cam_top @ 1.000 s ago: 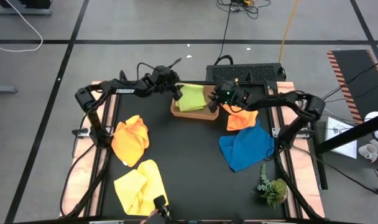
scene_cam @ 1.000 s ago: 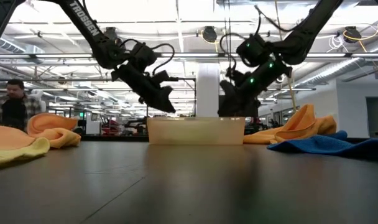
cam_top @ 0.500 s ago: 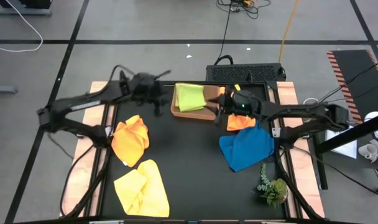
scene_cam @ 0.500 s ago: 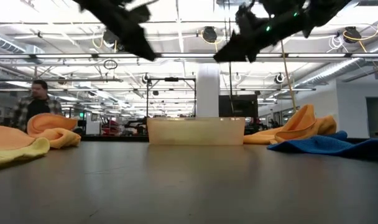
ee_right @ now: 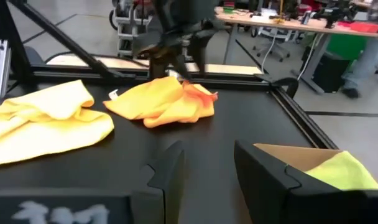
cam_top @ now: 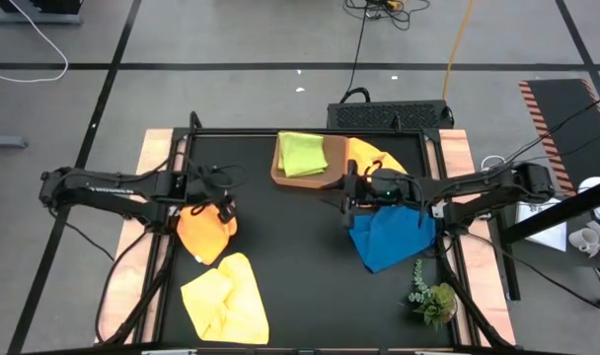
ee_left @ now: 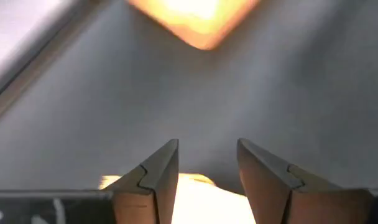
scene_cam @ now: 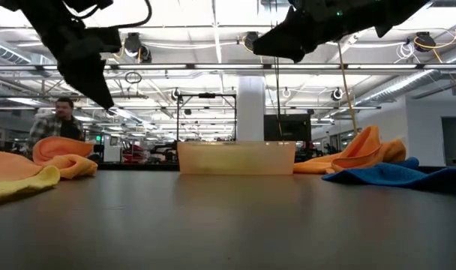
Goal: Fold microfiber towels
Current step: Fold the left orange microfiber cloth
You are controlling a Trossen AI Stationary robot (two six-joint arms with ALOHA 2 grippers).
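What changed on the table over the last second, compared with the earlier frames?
Both arms pulled away from the tray: the left hand swung out to hover over the orange towel on its side, and the right hand drew back to the blue towel. Both hands are open and empty. The lime green towel stayed in the tray; the yellow towel and the other orange towel did not move.

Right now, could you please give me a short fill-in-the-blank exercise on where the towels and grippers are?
1. The folded lime green towel lies in the brown ____.
2. The left gripper hangs open over an ____ towel.
3. The right gripper is open beside the ____ towel.
4. The yellow towel lies nearest the ____ gripper.

Missing words: tray; orange; blue; left
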